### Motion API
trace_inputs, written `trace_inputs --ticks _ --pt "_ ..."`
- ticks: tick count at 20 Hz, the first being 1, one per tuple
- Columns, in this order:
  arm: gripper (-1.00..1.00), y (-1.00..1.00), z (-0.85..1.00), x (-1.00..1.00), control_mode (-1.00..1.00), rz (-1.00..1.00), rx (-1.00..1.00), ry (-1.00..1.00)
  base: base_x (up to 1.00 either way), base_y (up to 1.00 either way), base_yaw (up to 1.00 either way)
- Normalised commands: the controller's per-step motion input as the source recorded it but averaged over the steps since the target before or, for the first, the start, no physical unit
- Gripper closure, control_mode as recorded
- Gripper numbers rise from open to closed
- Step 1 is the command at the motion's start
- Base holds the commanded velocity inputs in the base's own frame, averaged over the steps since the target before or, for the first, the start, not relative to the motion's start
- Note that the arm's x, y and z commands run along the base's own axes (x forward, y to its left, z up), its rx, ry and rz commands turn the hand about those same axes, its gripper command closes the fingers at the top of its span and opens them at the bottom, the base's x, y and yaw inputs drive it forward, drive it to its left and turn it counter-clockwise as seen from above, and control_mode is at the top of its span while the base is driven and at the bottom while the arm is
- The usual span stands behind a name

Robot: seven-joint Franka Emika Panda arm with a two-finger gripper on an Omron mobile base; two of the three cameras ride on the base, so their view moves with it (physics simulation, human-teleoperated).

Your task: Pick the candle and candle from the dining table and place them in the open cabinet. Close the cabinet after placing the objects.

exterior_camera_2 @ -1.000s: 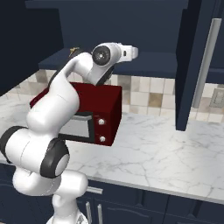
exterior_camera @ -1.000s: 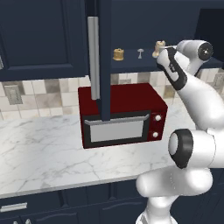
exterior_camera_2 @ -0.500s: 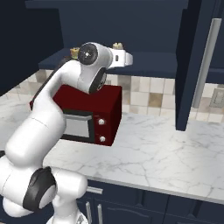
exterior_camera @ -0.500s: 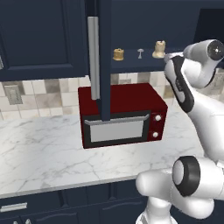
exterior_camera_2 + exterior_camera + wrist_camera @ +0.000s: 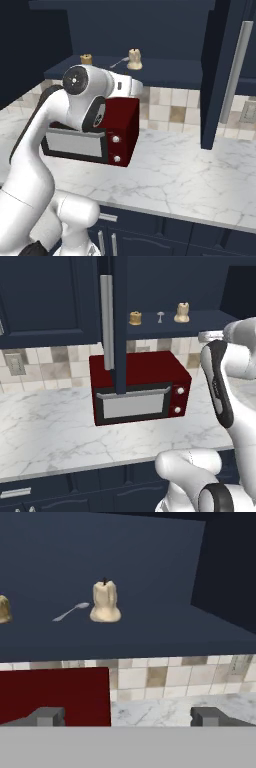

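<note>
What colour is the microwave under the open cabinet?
Dark red microwave, with a grey door; clearest in the left base view.

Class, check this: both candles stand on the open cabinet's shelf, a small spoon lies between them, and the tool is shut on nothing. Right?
Not quite. The tool is open, as the hand view shows. The golden candle, spoon and cream candle do sit on the cabinet shelf.

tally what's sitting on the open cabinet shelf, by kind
Candles: 2, golden-tan candle and cream candle
Spoons: 1, small silver spoon between them
Total: 3
</note>
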Motion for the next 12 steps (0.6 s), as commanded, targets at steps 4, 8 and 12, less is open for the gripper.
trace_inputs --ticks 4,8,12 --pt "-1.00 0.10 -0.32 -0.94 -1.00 -0.02 0.05 0.00 0.00 0.00 0.00" --pt "-1.00 0.14 -0.18 -0.90 -1.00 -0.01 0.04 0.00 0.00 0.00 0.00" --pt "-1.00 0.12 -0.14 -0.80 -1.00 -0.01 0.03 0.00 0.00 0.00 0.00"
